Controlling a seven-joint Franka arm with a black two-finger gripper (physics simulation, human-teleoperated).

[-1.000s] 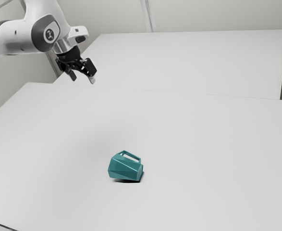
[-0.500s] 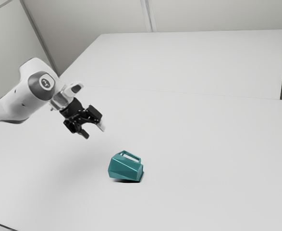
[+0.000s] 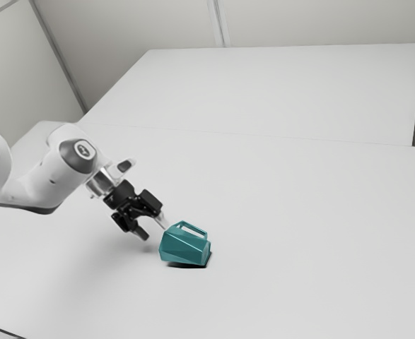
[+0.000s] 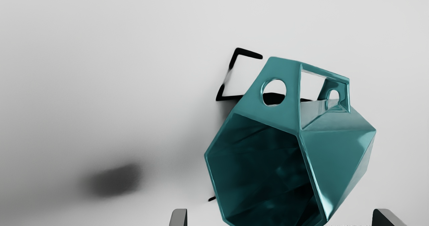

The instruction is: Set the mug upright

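Beside the mug's open end, my gripper (image 3: 154, 229) is tilted downward with its fingers spread wide. The teal faceted mug (image 3: 185, 246) lies on its side on the table, its handle on the upper side and its base toward the exterior view's right. In the wrist view the dark mouth of the mug (image 4: 338, 152) faces my hand, and the mug sits ahead of the gap of my gripper (image 4: 280, 219). Nothing is held between the two fingertips. Whether the nearer finger touches the rim, I cannot tell.
The white table (image 3: 299, 240) carries the mug and its shadow. Behind it, another white surface (image 3: 285, 88) extends toward the wall. The arm's soft shadow falls on the table beside the mug.
My arm has come down and toward the exterior view's right, from high above the table to right beside the mug. The mug has not moved, and the fingers have stayed apart.
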